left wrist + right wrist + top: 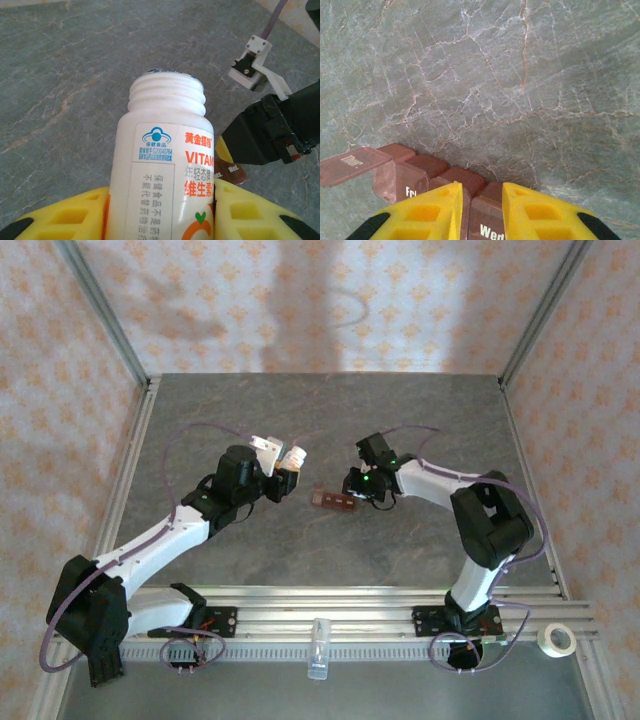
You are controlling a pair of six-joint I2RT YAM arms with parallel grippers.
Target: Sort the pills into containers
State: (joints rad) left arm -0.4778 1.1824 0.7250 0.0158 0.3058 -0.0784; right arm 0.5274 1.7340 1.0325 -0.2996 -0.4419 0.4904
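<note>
Part open over the containers (427,166), the right gripper (482,194) hides their near end; the left gripper (160,202) clamps a bottle (167,120), base cropped

Two arms are bolted at one surface (330,410): one left arm (160,535) and one right arm (480,530). Each carries one pincer, the left pincer (160,212) and the right pincer (482,210). There is one white bottle (167,150), one reddish-brown containers strip (427,167) with three readable day labels and one raised lid (352,162), one clear tube (318,648) and one tape roll (557,641).
</note>
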